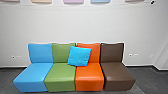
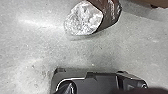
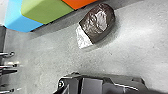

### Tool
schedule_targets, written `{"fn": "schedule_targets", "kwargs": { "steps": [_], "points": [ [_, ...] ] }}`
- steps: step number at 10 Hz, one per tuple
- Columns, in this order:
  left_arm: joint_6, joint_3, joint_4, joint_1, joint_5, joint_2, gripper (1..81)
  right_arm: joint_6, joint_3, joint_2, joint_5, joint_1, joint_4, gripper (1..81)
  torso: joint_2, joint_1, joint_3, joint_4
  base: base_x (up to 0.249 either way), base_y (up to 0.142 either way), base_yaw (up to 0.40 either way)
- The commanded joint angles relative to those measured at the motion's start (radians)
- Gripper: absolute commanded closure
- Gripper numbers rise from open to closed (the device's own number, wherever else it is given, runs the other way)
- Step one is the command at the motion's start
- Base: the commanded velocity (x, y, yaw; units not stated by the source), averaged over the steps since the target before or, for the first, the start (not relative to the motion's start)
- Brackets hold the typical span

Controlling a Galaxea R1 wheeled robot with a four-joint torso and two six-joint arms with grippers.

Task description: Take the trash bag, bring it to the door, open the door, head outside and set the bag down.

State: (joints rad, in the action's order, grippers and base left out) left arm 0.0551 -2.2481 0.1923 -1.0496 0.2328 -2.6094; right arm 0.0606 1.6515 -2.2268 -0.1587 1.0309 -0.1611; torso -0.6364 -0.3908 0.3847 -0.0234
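A trash bag (image 2: 108,15) lies on the grey floor in the left wrist view, dark brown with a crumpled silvery-white end facing the camera. The same bag (image 3: 97,25) is seen whole in the right wrist view, lying on its side near the front of the seats. Bare floor separates it from the robot's own dark parts in both wrist views, and nothing is touching it. How my two grippers stand, I cannot tell.
Against the wall in the head view stands a row of seats: blue (image 1: 33,75), green (image 1: 60,75), orange (image 1: 89,77) and brown (image 1: 117,76). A bright blue cushion (image 1: 79,56) leans on the backrests. Several thin metallic parts (image 3: 8,66) show in the right wrist view.
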Motion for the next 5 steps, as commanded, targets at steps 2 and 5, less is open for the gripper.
{"fn": "schedule_targets", "kwargs": {
  "steps": [2,5],
  "points": [
    [0.009,-0.031,0.053,0.18,0.109,-0.005,1.0,0.001,-0.032,0.057,-0.05,-0.09,-0.029,1.0,-0.133,-0.085,0.081,0.0,0.0,0.0,0.0],
    [0.009,-0.094,0.064,0.217,0.165,-0.043,1.0,0.001,-0.053,0.092,-0.05,-0.096,-0.044,1.0,-0.234,-0.148,0.18,0.0,0.0,0.0,0.0]
  ]
}}
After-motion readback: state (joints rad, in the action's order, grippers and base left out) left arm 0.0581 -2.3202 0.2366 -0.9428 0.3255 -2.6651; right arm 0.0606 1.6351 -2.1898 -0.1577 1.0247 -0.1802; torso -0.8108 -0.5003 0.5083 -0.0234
